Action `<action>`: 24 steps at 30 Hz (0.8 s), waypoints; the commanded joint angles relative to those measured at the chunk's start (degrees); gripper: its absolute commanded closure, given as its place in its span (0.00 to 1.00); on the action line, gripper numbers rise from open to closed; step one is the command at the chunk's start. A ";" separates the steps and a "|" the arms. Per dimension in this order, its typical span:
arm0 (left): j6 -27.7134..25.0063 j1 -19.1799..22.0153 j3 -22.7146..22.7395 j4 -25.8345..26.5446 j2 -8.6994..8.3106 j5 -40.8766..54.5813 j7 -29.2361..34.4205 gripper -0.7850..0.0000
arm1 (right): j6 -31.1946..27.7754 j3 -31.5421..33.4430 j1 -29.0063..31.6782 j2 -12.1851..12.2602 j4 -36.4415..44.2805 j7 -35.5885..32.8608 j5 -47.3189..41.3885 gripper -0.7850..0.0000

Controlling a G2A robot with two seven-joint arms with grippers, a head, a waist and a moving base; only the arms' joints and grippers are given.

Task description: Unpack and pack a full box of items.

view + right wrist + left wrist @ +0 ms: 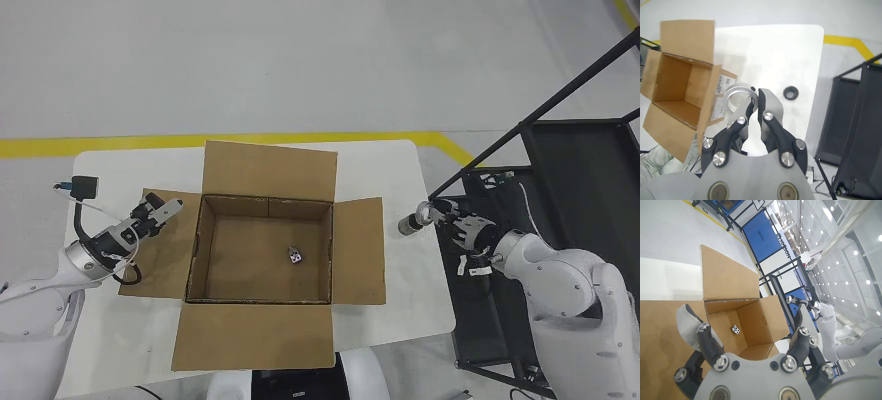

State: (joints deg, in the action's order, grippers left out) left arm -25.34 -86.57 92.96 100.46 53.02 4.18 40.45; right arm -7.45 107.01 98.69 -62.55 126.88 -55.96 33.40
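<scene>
Standing at the centre, the white table (400, 170) carries a brown cardboard box (268, 208) with all four flaps folded outward. A black frame rack (580, 180) stands just beside the table's right edge.

Left gripper (165, 210) (743, 308): it hangs over the box's left flap, just outside the left wall. Its claw is spread wide, with nothing between the fingers (687, 321).

Right gripper (445, 215) (755, 102): it is held above the right edge of the table, near the box's right flap but apart from it. Its claw is drawn narrow and pinches the wall of a silver metal ring (408, 223) (728, 94), one finger inside the ring and the other outside. The ring is off the table surface, on the box side of the gripper.

Inside the box, a small grey metal block (294, 257) (736, 330) with dark holes in its upper face lies on the floor. It sits right of centre and away from all four walls.
</scene>
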 commanded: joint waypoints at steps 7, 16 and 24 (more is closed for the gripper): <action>0.00 0.00 0.00 0.00 0.00 0.00 0.00 0.00 | -3.24 -17.05 -13.49 0.21 1.14 -2.52 0.96 1.00; 0.00 0.00 0.00 0.00 0.00 0.00 0.00 0.00 | 2.24 -48.22 -35.20 -2.53 -9.80 -10.82 14.06 1.00; 0.00 0.00 0.00 0.00 0.00 0.00 0.00 0.00 | 6.22 -66.76 -48.12 -7.30 -22.74 -11.56 19.93 1.00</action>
State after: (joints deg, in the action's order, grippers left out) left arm -25.34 -86.57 92.96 100.46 53.02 4.18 40.45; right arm -1.28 42.17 51.82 -69.37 105.88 -67.56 52.43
